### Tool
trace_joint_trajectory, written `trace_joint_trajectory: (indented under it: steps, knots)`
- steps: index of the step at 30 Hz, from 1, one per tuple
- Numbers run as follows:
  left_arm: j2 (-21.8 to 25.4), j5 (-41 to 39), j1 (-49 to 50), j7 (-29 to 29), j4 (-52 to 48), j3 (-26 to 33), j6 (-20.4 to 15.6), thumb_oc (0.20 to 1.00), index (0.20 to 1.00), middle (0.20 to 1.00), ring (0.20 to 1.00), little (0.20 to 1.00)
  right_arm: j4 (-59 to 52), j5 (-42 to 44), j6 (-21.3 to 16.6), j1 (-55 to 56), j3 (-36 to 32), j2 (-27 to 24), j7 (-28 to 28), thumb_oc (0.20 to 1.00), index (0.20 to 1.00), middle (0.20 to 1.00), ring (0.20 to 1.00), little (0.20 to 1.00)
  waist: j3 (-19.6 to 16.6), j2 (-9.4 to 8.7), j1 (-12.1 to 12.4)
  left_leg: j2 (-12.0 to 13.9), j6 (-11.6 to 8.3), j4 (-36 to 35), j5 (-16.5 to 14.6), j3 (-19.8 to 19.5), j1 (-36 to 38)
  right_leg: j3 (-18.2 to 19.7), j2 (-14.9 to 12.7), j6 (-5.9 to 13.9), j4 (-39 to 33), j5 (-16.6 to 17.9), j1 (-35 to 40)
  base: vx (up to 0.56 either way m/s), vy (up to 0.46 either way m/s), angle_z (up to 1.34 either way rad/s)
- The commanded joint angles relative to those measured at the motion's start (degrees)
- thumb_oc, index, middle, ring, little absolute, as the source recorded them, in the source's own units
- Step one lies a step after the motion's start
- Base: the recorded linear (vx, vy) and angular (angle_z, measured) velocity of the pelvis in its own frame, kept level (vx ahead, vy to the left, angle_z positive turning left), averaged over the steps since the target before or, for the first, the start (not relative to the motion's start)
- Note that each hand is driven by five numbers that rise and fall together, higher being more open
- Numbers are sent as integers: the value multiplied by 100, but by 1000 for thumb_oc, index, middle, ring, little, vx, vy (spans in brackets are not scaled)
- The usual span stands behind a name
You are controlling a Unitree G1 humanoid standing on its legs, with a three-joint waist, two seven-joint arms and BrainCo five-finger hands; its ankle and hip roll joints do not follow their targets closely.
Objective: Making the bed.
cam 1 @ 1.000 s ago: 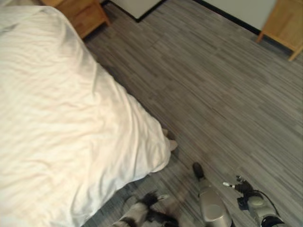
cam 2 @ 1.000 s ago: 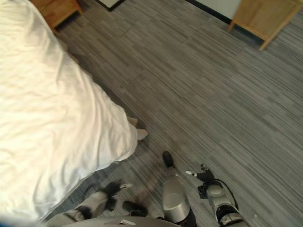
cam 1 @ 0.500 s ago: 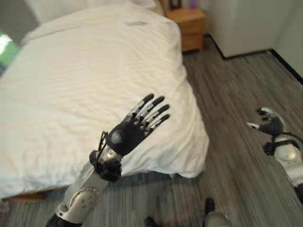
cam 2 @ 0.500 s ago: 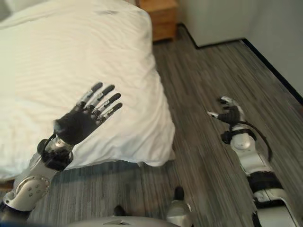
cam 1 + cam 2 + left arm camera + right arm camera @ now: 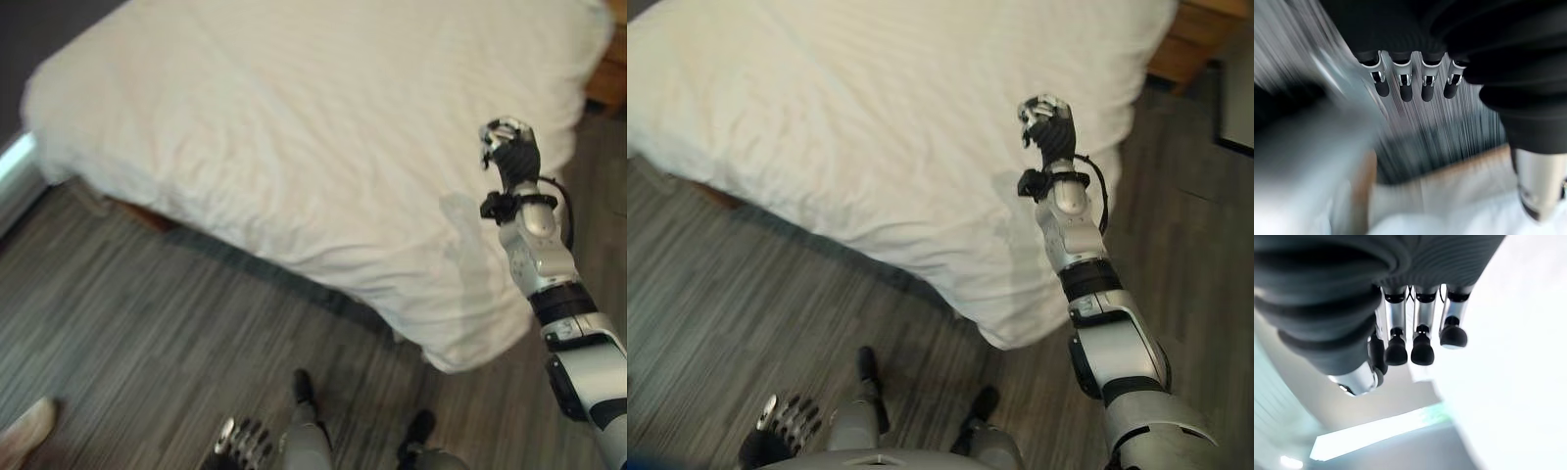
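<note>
The bed's white duvet [image 5: 294, 117] lies spread and lightly wrinkled, and its near corner [image 5: 470, 333] hangs down toward the floor. My right hand [image 5: 511, 149] is raised above the duvet near that corner, its fingers curled with nothing in them. In the right wrist view its fingertips [image 5: 1422, 350] hang over bright white bedding. My left hand [image 5: 789, 423] is low by the floor in front of the bed, fingers straight and spread, holding nothing. The left wrist view shows its fingertips [image 5: 1406, 90] over the striped floor.
A wooden nightstand [image 5: 1195, 44] stands past the bed's far right corner, beside a pale wall. Grey striped flooring [image 5: 127, 323] runs along the bed's near side. The bed's wooden base [image 5: 137, 213] shows under the duvet. A pale shoe-like thing [image 5: 24, 431] lies at the lower left.
The camera has swung, so the bed now lies across the top. My right hand has risen over the duvet's corner. My left hand has dropped from raised over the bed to near the floor.
</note>
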Motion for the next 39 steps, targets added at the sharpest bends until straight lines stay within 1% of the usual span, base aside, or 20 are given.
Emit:
trace_joint_trajectory:
  steps: [1, 3, 6, 9, 12, 13, 14, 17, 21, 23, 24, 25, 26, 27, 28, 30, 31, 32, 35, 39]
  knots:
    - [23, 673, -1353, 450, 40, -304, -298, 1000, 1000, 1000, 1000, 1000, -295, 1468, -894, -631, 23, 347, 507, 200, 200, 200, 200, 200, 284, 52, -74, 637, -798, 104, 587, 296, -303, 334, -252, 111, 490, -576, -460, -138, 59, 31]
    - [-329, 1282, -2121, 623, 558, -646, -634, 1000, 1000, 1000, 1000, 1000, 33, 1573, -1195, -650, -292, 881, 203, 200, 200, 200, 200, 200, 531, 316, -107, 528, -806, 107, 620, 295, -512, 306, -453, 127, 763, -614, -814, -168, 92, 40]
    - [-593, 1496, -2411, 973, 1031, -600, -861, 1000, 1000, 1000, 1000, 1000, 942, 1715, -1302, -966, -483, 863, -60, 200, 200, 200, 200, 200, 561, 542, -57, 485, -805, 96, 652, 293, -656, 304, -556, 137, 973, -651, -1111, -107, 79, 9]
    - [-854, 1807, -2444, 1070, 1591, -368, -797, 1000, 1000, 1000, 1000, 1000, 2055, 1883, -923, -893, -861, 576, -191, 200, 200, 200, 200, 200, 707, 908, -192, 506, -791, 84, 659, 533, -803, 446, -778, 200, 1269, -647, -1614, -109, 198, 5]
    - [-1047, 1954, -2406, 971, 1962, -193, -761, 1000, 1000, 1000, 1000, 1000, 2511, 2317, -802, -289, -1277, 345, 103, 200, 200, 200, 200, 200, 792, 1050, -427, 555, -782, 88, 652, 794, -766, 693, -830, 244, 1368, -652, -1885, -72, 244, -40]
    - [-1171, 1943, -2415, 925, 2085, -80, -716, 1000, 1000, 1000, 1000, 1000, 2658, 2556, -808, 325, -1675, 281, 187, 200, 200, 200, 200, 200, 863, 1080, -670, 606, -776, 94, 644, 924, -699, 848, -798, 249, 1327, -656, -1913, -28, 192, -52]
    - [-1169, 1948, -2398, 917, 2105, -86, -718, 1000, 1000, 1000, 1000, 1000, 2651, 2585, -799, 383, -1679, 284, 234, 200, 200, 200, 200, 200, 853, 1068, -653, 607, -777, 93, 639, 950, -665, 871, -795, 248, 1319, -652, -1897, -1, 179, -45]
    - [-1426, 1827, -2537, 949, 2294, 133, -683, 1000, 1000, 1000, 1000, 1000, 2631, 2998, -794, 1652, -2301, 535, 376, 200, 200, 200, 200, 200, 908, 1009, -1155, 684, -771, 106, 576, 1145, -420, 1068, -669, 213, 1089, -657, -1742, 86, 120, -57]
    - [-1525, 1720, -2567, 902, 2568, 704, -617, 1000, 1000, 1000, 1000, 1000, 2757, 2943, -522, 3402, -2923, 458, 518, 200, 200, 200, 200, 200, 635, 596, -2034, 778, -805, 137, 337, 1520, 350, 1472, -288, 203, 376, -528, -1128, 282, 109, -71]
    - [-1538, 1699, -2513, 910, 2563, 841, -640, 1000, 1000, 1000, 1000, 1000, 2747, 2857, -452, 3623, -2910, 451, 517, 200, 200, 200, 200, 200, 620, 439, -2139, 724, -801, 239, 164, 1645, 591, 1693, -226, 230, 180, -475, -961, 177, 66, -187]
    - [-1408, 1627, -2565, 988, 2542, 1063, -720, 1000, 1000, 1000, 1000, 1000, 2806, 2409, -222, 4080, -2882, 337, 510, 200, 200, 200, 200, 200, 548, -25, -2378, 563, -680, 682, -380, 1565, 962, 2144, -127, 237, 213, -247, -959, 82, -3, -219]
    - [-1405, 1627, -2565, 988, 2541, 1064, -719, 1000, 1000, 1000, 1000, 1000, 2804, 2406, -222, 4080, -2882, 340, 507, 200, 200, 200, 200, 200, 556, -35, -2368, 560, -678, 689, -391, 1580, 976, 2159, -131, 241, 214, -246, -953, 222, -32, -229]
    - [-1408, 1487, -2660, 1068, 2556, 1203, -719, 1000, 1000, 1000, 1000, 1000, 2898, 1715, -82, 4289, -2605, 251, 383, 200, 200, 200, 200, 200, 407, -307, -2238, 65, -469, 1038, -1071, 561, 1134, 2651, -37, 215, 290, -277, -867, 137, -28, -185]
    - [-1370, 1446, -2693, 1086, 2570, 1234, -742, 1000, 1000, 1000, 1000, 1000, 2925, 1260, 46, 4323, -2451, 159, 274, 470, 470, 470, 470, 470, 316, -445, -2186, -85, -406, 1149, -1331, 198, 1238, 2846, -1, 184, 279, -260, -796, 175, -18, -185]
    - [-1414, 1460, -2703, 1040, 2545, 1157, -794, 1000, 1000, 1000, 1000, 1000, 2978, 693, 165, 4306, -2138, 7, 243, 1000, 1000, 1000, 1000, 1000, 176, -534, -2121, -194, -391, 1058, -1533, -85, 1433, 2955, 54, 196, 258, -250, -720, 46, 22, -214]
    - [-1499, 1617, -2566, 954, 2465, 1112, -781, 1000, 1000, 1000, 1000, 1000, 2539, -515, 397, 4492, -1590, -140, 281, 1000, 1000, 1000, 1000, 1000, -106, -658, -2156, -368, -306, 777, -1576, -167, 1775, 3066, -1, 239, 266, -105, -655, 39, 47, -173]
    - [-1498, 1617, -2565, 954, 2465, 1112, -781, 1000, 1000, 1000, 1000, 1000, 2538, -515, 398, 4493, -1590, -139, 280, 1000, 1000, 1000, 1000, 1000, -109, -659, -2156, -370, -305, 774, -1574, -166, 1774, 3066, -2, 240, 266, -105, -658, -76, 135, -42]
    - [-1642, 1873, -2422, 893, 2349, 964, -813, 1000, 1000, 1000, 1000, 1000, 1874, -1887, 543, 4582, -894, -351, 197, 1000, 1000, 1000, 1000, 1000, -301, -782, -2196, -440, -268, 561, -1545, -31, 2086, 3073, -117, 357, 294, 61, -578, -95, 133, 3]
    - [-1693, 2298, -2246, 860, 2212, 906, -809, 1000, 1000, 1000, 1000, 1000, 786, -3827, 668, 4832, -123, -635, 76, 1000, 1000, 1000, 1000, 1000, -491, -963, -2226, -721, -105, 207, -1564, 47, 2445, 3092, -293, 528, 332, 284, -560, -120, 138, 61]
    - [-1628, 2724, -2192, 893, 2220, 934, -737, 1000, 1000, 1000, 1000, 1000, 3, -4635, 846, 4963, 221, -493, 82, 1000, 1000, 1000, 1000, 1000, -604, -1179, -2286, -958, 2, 13, -1551, 109, 2608, 2964, -496, 726, 429, 632, -720, -169, 96, -2]
